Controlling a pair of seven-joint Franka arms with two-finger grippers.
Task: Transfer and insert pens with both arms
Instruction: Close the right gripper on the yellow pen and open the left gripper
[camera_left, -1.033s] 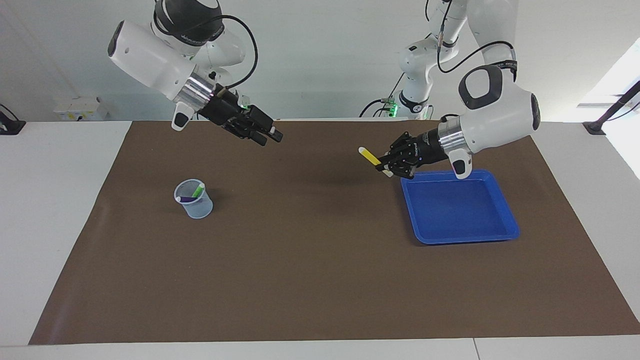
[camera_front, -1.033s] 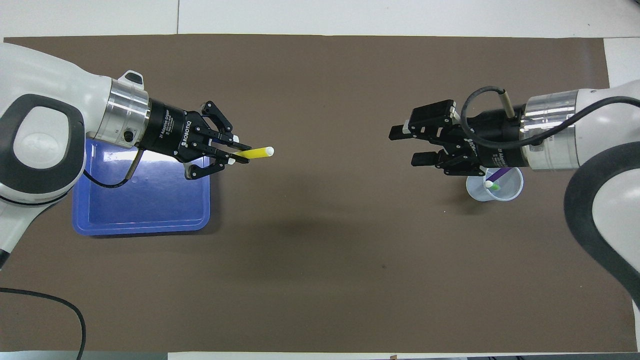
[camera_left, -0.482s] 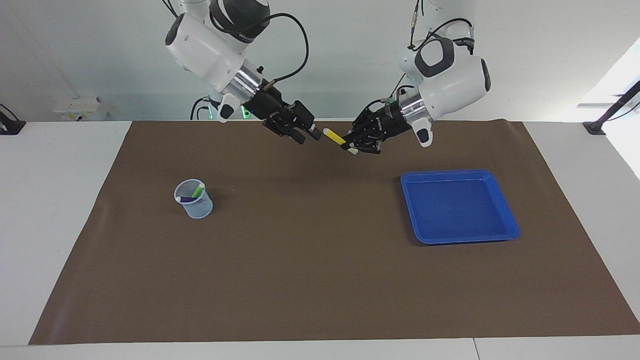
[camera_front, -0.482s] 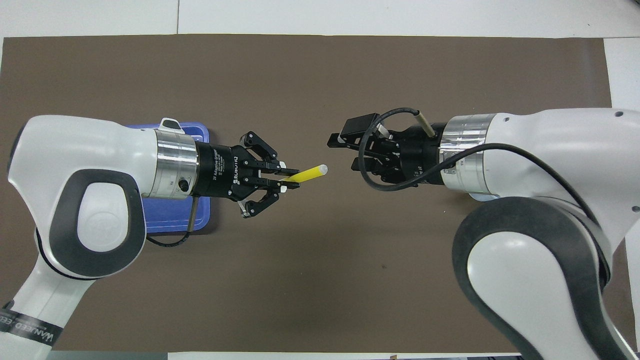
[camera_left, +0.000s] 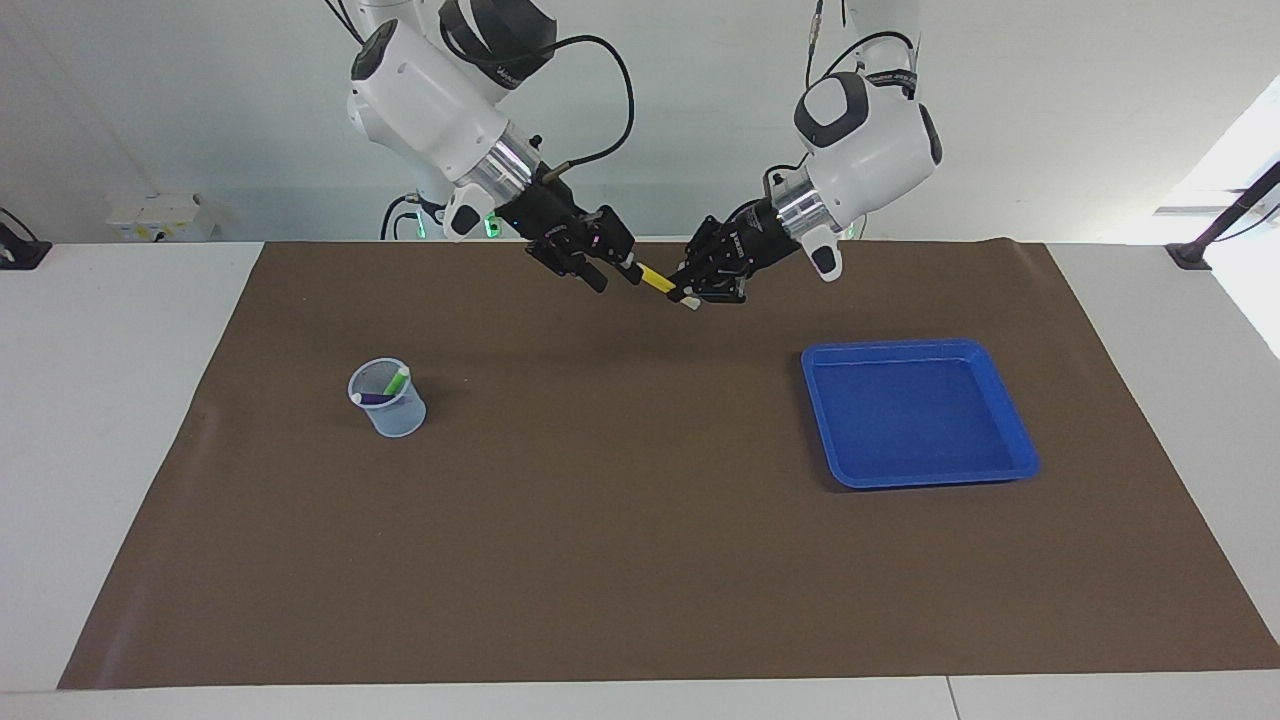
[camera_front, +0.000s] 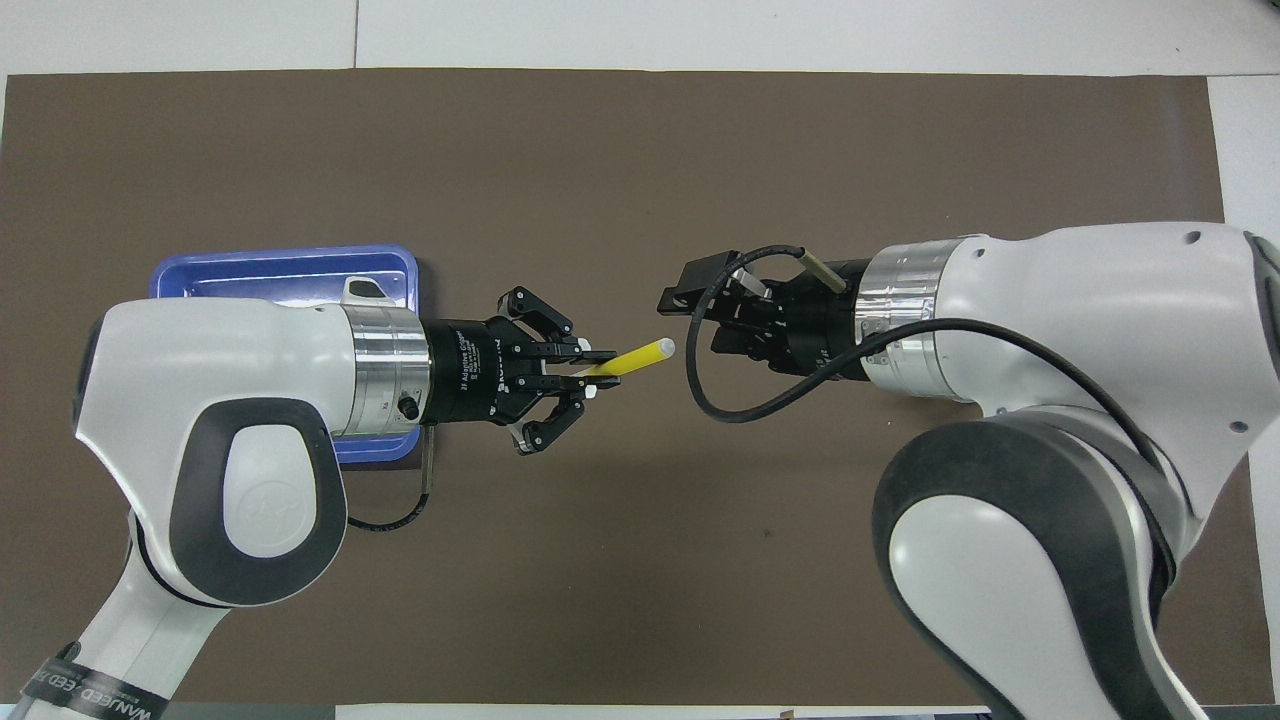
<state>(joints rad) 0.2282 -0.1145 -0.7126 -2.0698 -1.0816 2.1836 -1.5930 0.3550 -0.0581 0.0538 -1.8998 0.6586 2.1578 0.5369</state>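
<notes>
Facing view, as I logged it from my remote station: a brown mat (camera_left: 640, 560) covered the white table (camera_left: 100, 450). The left gripper (camera_left: 690, 293) hung over the mat at the robots' end, its fingertips pressed together on the yellow pen (camera_left: 656, 280), whose pale end stuck out past the fingers. The right gripper (camera_left: 612, 274) hung facing it, fingers spread, with the pen's free tip at or between them; I could not tell from this view whether they touched it. A clear cup (camera_left: 389, 399) stood on the mat toward the right arm's end, holding the green pen (camera_left: 396, 380) and the purple pen (camera_left: 372, 398), both leaning inside it. A blue tray (camera_left: 918, 478) lay on the mat toward the left arm's end, well apart from the cup. Overhead view: the left gripper (camera_front: 590, 364) pinched the yellow pen (camera_front: 632, 358) near one end, the pen running level toward the right gripper (camera_front: 688, 320) with its rounded tip just short of the spread black fingers (camera_front: 676, 297). The blue tray (camera_front: 285, 262) showed partly under the left arm's wrist. The cup was hidden under the right arm in this view.
</notes>
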